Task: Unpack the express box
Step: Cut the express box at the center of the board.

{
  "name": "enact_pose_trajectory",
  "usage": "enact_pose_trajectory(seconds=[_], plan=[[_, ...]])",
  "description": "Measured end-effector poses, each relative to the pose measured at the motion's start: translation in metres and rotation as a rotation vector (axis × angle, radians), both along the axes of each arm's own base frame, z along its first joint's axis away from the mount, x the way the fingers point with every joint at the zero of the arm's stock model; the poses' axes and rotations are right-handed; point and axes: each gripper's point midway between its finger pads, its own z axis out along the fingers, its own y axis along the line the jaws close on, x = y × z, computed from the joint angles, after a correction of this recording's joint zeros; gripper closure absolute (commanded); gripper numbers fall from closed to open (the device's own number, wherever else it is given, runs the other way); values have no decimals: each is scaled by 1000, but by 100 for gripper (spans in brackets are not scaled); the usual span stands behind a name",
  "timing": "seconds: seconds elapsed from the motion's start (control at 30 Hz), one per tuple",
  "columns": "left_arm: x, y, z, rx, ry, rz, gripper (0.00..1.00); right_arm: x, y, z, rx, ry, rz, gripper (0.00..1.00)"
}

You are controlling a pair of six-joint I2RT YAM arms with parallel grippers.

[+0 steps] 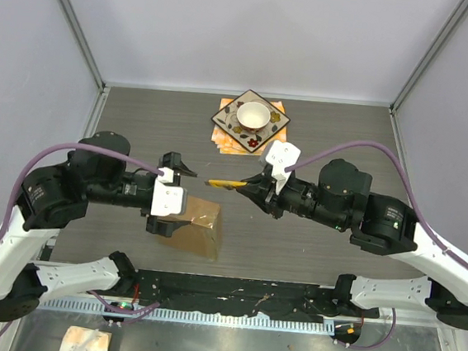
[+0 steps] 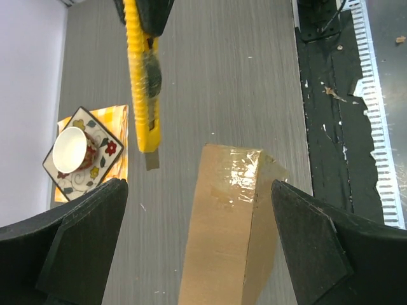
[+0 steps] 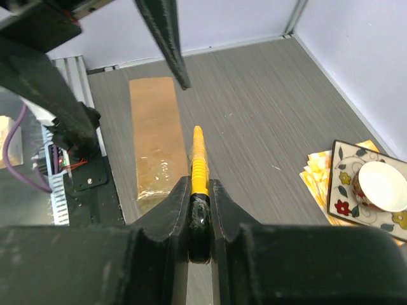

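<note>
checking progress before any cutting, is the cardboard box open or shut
Shut. The express box shows no lifted flap, and glossy tape lies flat over one end of it in both wrist views.

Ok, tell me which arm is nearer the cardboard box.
Left. The left arm's fingers hang open above the box; the right arm's fingers, shut on a yellow knife, sit apart, farther back and right.

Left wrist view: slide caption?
Open left tool straddles the taped express box; right tool holds a yellow utility knife beside it, blade extended.
</note>
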Motion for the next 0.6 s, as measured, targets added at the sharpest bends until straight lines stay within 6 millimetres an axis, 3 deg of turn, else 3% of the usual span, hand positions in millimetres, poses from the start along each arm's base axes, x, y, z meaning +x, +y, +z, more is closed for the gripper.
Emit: enact_pose_trajectory(seconds=[0.2, 0.3, 0.33, 0.57, 0.6], plan=[[15, -4, 0, -35, -9, 78, 5, -18, 0, 13, 5, -14, 103, 99], [21, -10, 5, -66, 0, 97, 12, -24, 2, 11, 0, -8, 140, 99], [20, -14, 5, -69, 15, 91, 20, -26, 3, 11, 0, -7, 150, 99], [3, -32, -2, -31, 155, -24, 46, -28, 11, 8, -12, -17, 184, 99], [1, -32, -6, -14, 175, -35, 57, -28, 12, 7, -15, -18, 187, 99]])
